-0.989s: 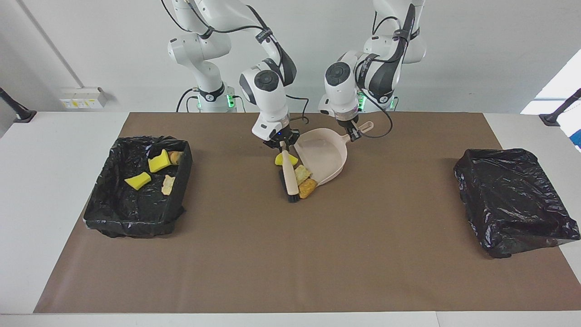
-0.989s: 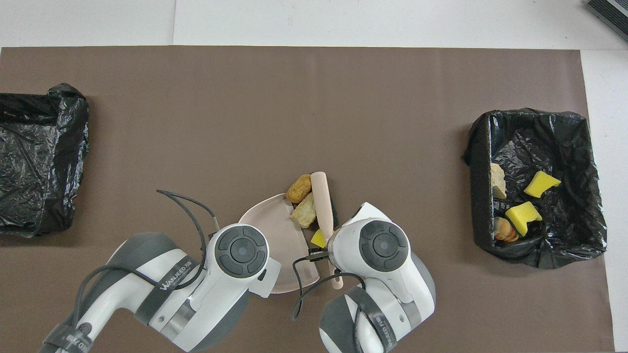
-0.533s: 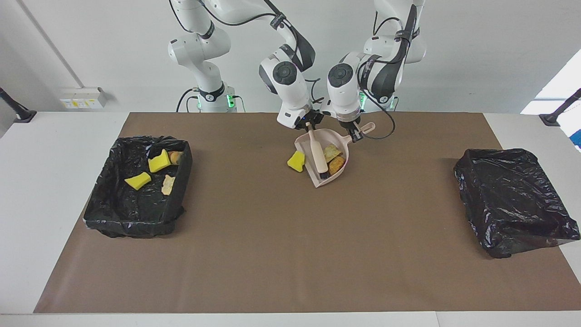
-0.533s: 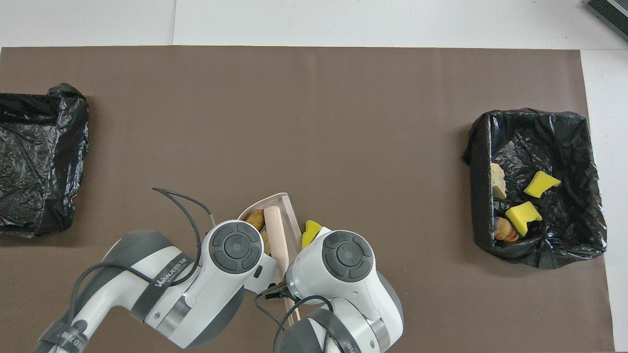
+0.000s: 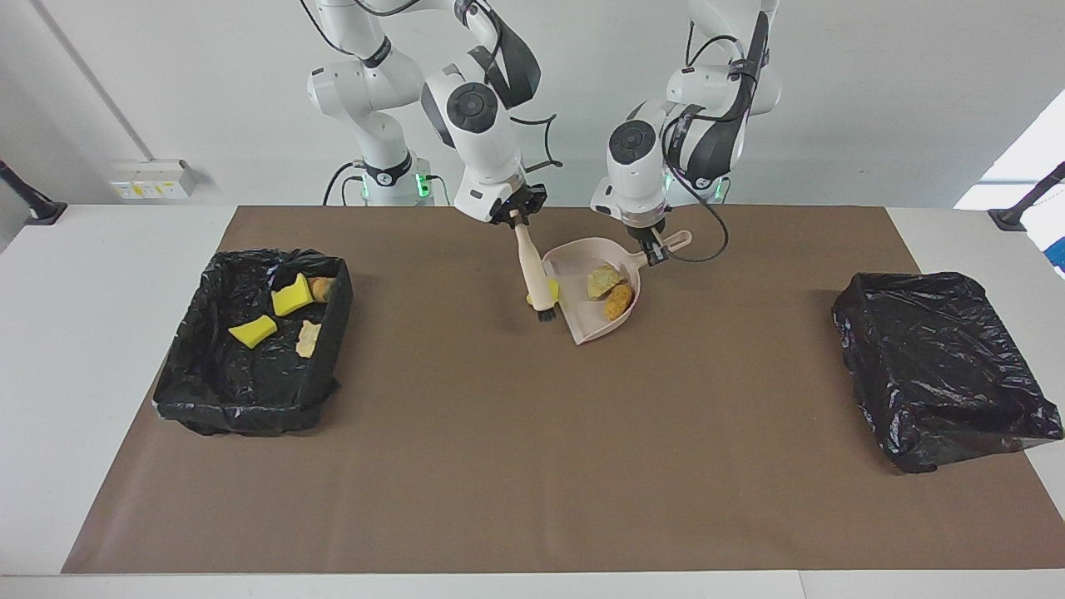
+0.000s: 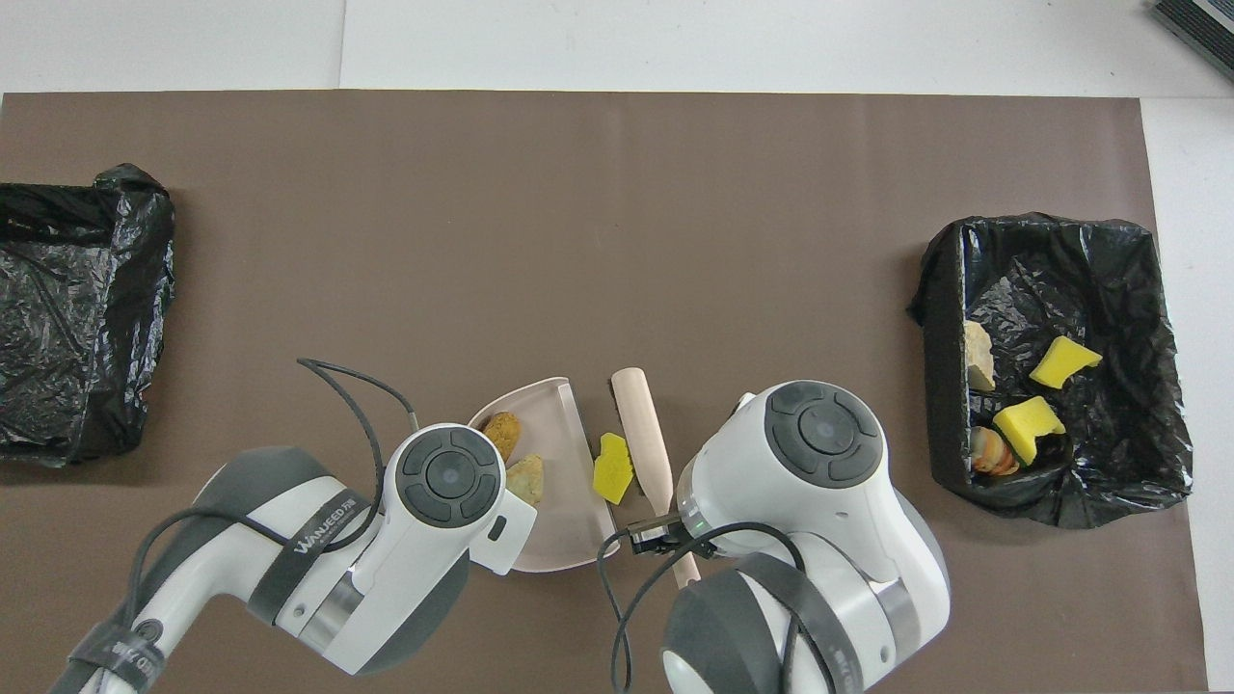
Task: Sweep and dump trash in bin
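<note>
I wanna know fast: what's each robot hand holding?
Left gripper: closed on the dustpan handle.
Right gripper: closed on the brush handle.

Robotics lab, staged test bench. Two white arms bolted at the edge of a white table, bare pale wall with a socket strip. Brown paper sheet covers the work area. Two bins lined with black bags sit at either end. Props are sponge and fake-food scraps, not real rubbish.
</note>
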`<action>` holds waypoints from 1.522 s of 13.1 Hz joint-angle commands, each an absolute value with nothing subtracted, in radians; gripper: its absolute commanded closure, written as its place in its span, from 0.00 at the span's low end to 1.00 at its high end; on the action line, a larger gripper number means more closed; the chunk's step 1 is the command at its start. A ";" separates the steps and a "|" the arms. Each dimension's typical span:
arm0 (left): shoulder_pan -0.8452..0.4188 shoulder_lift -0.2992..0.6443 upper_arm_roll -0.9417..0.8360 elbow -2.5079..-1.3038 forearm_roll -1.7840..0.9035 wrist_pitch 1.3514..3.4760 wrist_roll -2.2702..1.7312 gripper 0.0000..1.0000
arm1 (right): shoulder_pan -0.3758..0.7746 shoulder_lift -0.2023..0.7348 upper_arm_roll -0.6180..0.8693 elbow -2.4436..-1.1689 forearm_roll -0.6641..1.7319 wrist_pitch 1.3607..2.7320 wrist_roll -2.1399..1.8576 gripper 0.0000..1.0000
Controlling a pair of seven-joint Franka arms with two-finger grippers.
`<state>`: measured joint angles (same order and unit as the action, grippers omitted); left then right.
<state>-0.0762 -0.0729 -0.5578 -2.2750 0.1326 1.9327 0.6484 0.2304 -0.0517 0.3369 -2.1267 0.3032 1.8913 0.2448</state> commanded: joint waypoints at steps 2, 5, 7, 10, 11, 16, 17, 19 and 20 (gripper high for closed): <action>-0.069 -0.078 -0.563 -2.296 0.126 1.963 0.670 1.00 | 0.207 -0.068 0.354 -2.252 0.250 2.002 0.204 1.00; -0.069 -0.083 -0.563 -2.306 0.126 1.965 0.670 1.00 | 0.261 -0.023 0.359 -2.250 0.276 2.043 0.241 1.00; -0.069 -0.083 -0.563 -2.307 0.126 1.968 0.670 1.00 | 0.296 -0.014 0.359 -2.234 0.412 2.051 0.235 1.00; -0.067 -0.083 -0.563 -2.307 0.126 1.971 0.675 1.00 | 0.302 -0.002 0.359 -2.224 0.544 2.089 0.164 1.00; -0.067 -0.083 -0.563 -2.312 0.126 1.970 0.690 1.00 | 0.292 0.002 0.357 -2.223 0.543 2.079 0.160 1.00; -0.057 -0.078 -0.543 -2.299 0.126 1.990 0.823 1.00 | 0.269 -0.021 0.344 -2.166 0.433 2.022 0.210 1.00; -0.060 -0.090 -0.507 -2.298 0.126 1.987 0.839 1.00 | 0.265 -0.021 0.344 -2.139 0.395 1.991 0.248 1.00; -0.069 -0.104 -0.459 -2.286 0.126 1.982 0.923 1.00 | 0.267 -0.025 0.345 -2.119 0.300 1.982 0.320 1.00; -0.069 -0.118 -0.431 -2.280 0.126 1.979 0.954 1.00 | 0.279 -0.025 0.347 -2.115 0.249 1.982 0.381 1.00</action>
<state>-0.0656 -0.0771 -0.4725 -2.2796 0.1328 1.9710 0.8832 0.2737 -0.0184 0.3387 -2.1331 0.3257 2.0006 0.2941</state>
